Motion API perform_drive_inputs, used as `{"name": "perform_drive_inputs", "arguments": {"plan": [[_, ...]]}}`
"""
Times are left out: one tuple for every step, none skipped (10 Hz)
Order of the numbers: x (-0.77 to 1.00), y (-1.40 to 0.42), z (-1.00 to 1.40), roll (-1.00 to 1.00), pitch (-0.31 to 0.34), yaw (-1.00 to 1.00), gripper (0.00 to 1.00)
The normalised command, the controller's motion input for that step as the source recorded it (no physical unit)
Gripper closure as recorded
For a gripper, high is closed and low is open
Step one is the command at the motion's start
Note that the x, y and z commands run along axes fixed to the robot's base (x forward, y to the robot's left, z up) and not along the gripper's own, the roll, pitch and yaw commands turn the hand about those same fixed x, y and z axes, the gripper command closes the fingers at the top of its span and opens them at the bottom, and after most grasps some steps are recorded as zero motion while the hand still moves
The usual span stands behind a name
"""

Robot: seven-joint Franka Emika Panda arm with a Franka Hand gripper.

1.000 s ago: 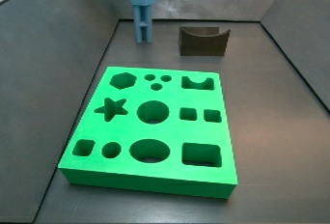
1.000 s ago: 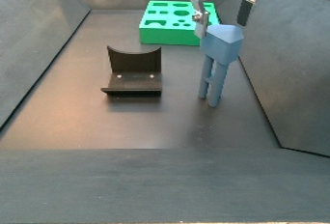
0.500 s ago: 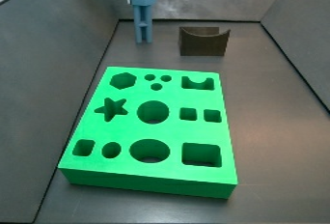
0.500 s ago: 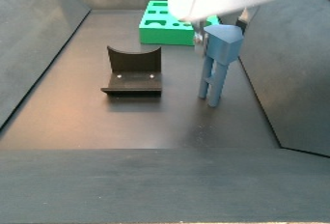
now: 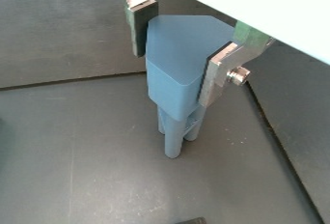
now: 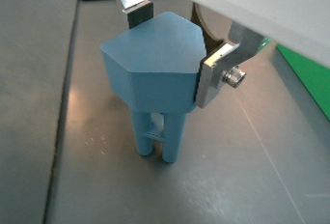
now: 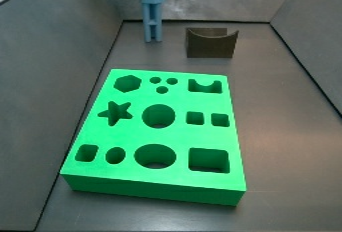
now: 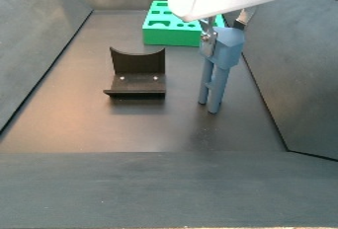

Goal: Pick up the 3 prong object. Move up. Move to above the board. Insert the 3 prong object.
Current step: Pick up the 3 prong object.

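Gripping the wide blocky head of the tall light blue 3 prong object (image 5: 177,69), the hand (image 5: 178,37) has its flat silver fingers (image 5: 222,70) pressed against two opposite faces of the head, as both wrist views show. The hand (image 6: 175,44) is nearly closed, only as far apart as the head is wide, and the slender prongs hang straight down below it toward the dark floor (image 5: 77,151).

In a side view the 3 prong object (image 7: 152,14) stands upright at the far end of the enclosure, at about 12 o'clock from the large bright green rectangular board (image 7: 94,173) with its star, hexagon, circle and square cut-outs; the two are well apart. A dark brown block with a curved notch (image 7: 210,42) sits at about 3 o'clock from the post, near the far wall.

Another side view shows the hand (image 8: 220,24) under its white housing, the 3 prong object (image 8: 215,67) with prong tips close to the floor; whether they touch it cannot be told. The dark brown block (image 8: 133,72) lies at 9 o'clock from the post and the board (image 8: 175,25) beyond.
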Motion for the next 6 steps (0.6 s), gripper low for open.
{"name": "perform_drive_inputs", "arguments": {"plan": [[0.00,0.00,0.00,0.00,0.000,0.00,1.00],[0.00,0.00,0.00,0.00,0.000,0.00,1.00],[0.00,0.00,0.00,0.00,0.000,0.00,1.00],[0.00,0.00,0.00,0.00,0.000,0.00,1.00],[0.00,0.00,0.00,0.00,0.000,0.00,1.00],[0.00,0.00,0.00,0.00,0.000,0.00,1.00]]}}
